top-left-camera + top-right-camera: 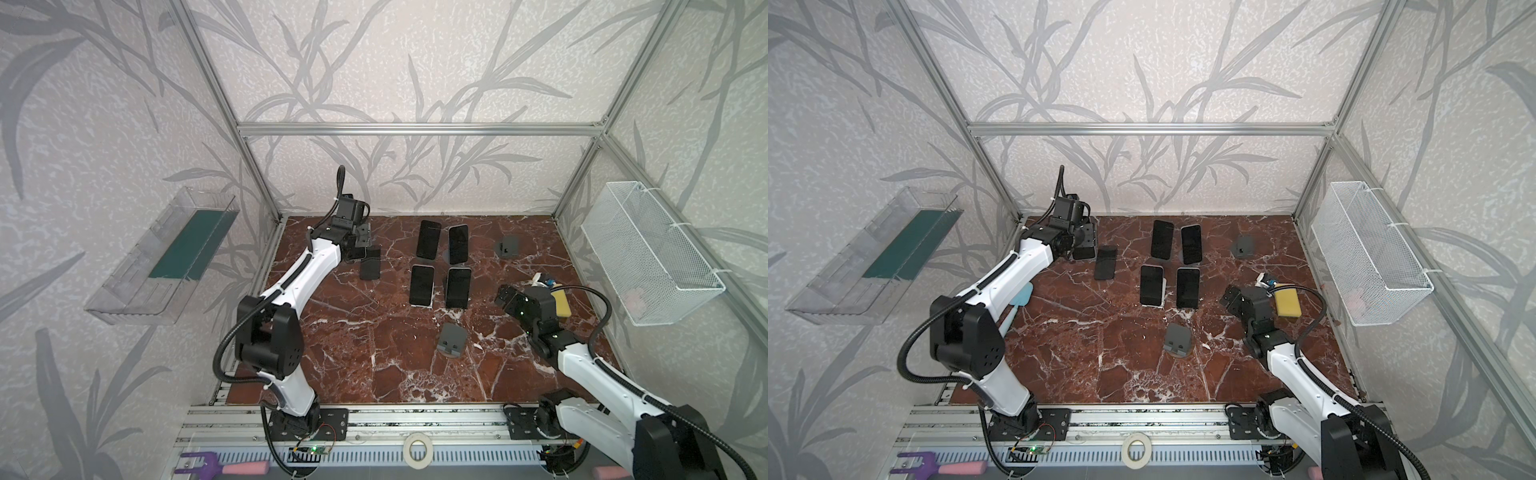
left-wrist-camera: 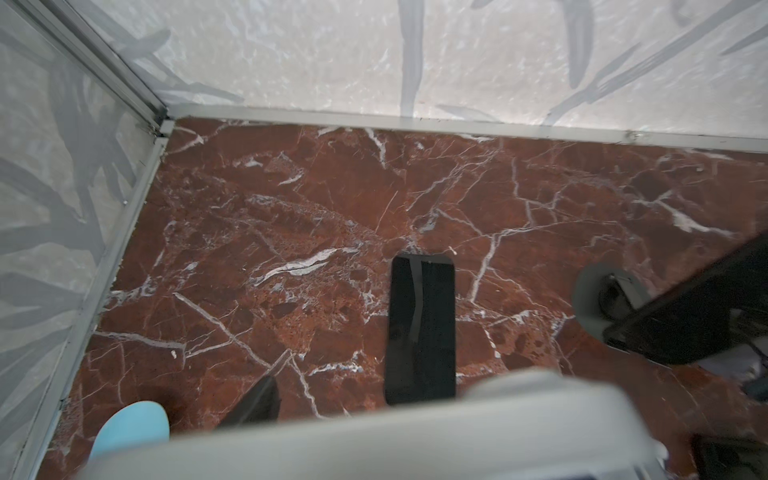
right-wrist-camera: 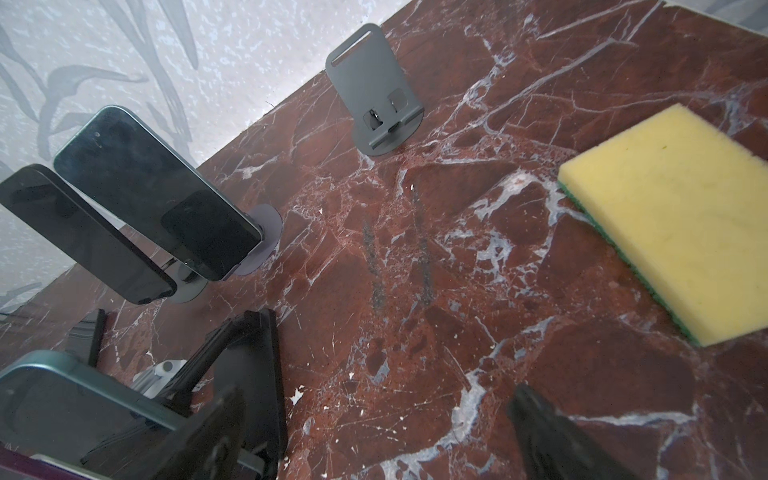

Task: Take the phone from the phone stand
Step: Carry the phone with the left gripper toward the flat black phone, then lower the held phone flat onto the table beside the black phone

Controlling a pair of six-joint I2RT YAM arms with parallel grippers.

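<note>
Left gripper (image 1: pixel 353 248) clamped on pale-edged phone (image 1: pixel 358 254), back-left of the table (image 1: pixel 374 374)
Held off any stand, just beside a flat phone (image 1: pixel 370 265) lying on the marble (wrist view gives only a pale blur of it); right gripper (image 3: pixel 378 399) jaws wide apart, nothing between them, near the yellow sponge (image 3: pixel 673 232); four propped phones (image 1: pixel 422 285) lean on stands mid-table; two stands are empty, far stand (image 1: pixel 509 248) toward back-right, near stand (image 1: pixel 451 340) in front of the phones
</note>
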